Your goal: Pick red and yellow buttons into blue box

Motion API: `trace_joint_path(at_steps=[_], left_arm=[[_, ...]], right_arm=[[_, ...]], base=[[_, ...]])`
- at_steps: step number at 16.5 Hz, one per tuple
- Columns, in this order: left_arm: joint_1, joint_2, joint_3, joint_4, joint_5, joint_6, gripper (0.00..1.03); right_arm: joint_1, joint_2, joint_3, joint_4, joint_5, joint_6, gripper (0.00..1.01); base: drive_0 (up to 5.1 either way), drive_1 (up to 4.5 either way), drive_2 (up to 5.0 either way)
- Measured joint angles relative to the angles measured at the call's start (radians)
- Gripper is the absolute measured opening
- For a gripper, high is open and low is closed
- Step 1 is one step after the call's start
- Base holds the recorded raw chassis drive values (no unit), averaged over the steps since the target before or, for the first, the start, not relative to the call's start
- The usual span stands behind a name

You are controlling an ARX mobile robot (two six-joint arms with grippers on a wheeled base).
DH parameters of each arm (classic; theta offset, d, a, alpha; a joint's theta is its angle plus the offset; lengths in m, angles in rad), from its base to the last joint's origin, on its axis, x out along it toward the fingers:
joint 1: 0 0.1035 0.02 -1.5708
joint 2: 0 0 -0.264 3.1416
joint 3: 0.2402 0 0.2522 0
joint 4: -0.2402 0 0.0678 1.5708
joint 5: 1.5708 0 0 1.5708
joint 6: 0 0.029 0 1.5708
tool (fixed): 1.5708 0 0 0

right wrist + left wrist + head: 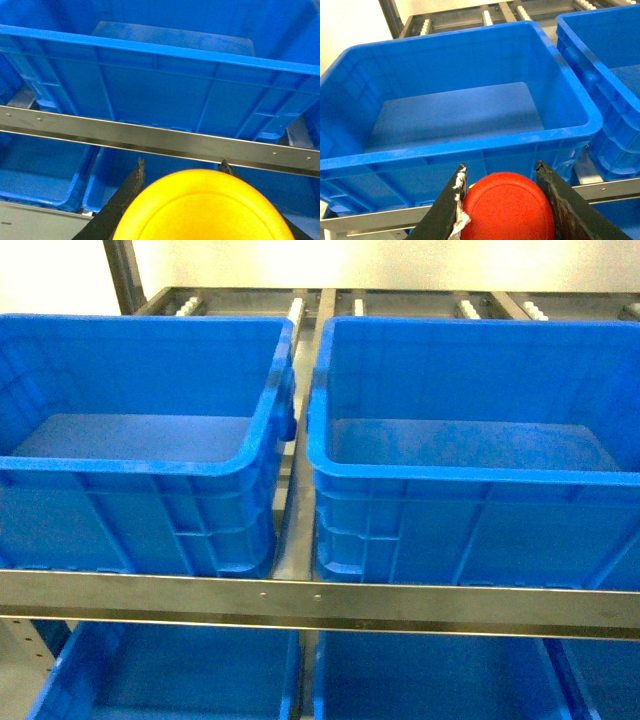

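Note:
In the left wrist view the red button [507, 207] fills the gap between my two black fingers, and my left gripper [501, 167] is shut on its round cap. It hangs just in front of the near wall of a deep blue box [470, 145], below the rim. My right gripper [182, 162] is shut on the yellow button [205, 210], held lower than the shelf rail, with a second blue box [165, 50] above and behind it. The head view shows both boxes, left [130, 472] and right [470, 478], side by side with nothing inside. Neither gripper appears there.
A steel shelf rail [320, 598] runs across in front of the two boxes and shows in the right wrist view [160, 137]. More blue crates [180, 670] sit on the level below. Roller tracks [300, 305] lie behind the boxes.

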Motion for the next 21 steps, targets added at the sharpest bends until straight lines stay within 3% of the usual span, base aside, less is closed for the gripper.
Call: trace_joint_path(at_steps=[3, 9, 15, 21], left_arm=[[0.000, 0.001, 0.000, -0.003, 0.000, 0.000, 0.33], [-0.001, 0.001, 0.000, -0.001, 0.002, 0.000, 0.33], [0.000, -0.002, 0.000, 0.000, 0.000, 0.000, 0.33], [0.001, 0.002, 0.000, 0.000, -0.004, 0.000, 0.33]], right_arm=[[0.000, 0.000, 0.000, -0.001, 0.000, 0.000, 0.39], [0.000, 0.000, 0.000, -0.001, 0.007, 0.000, 0.39], [0.000, 0.000, 0.000, 0.001, 0.006, 0.000, 0.39], [0.000, 0.000, 0.000, 0.005, 0.000, 0.000, 0.39]], base=[[4.9, -1.46, -3.3], [0.0, 0.00, 0.0], [0.1, 3.93, -3.8], [0.8, -0.43, -0.4]])
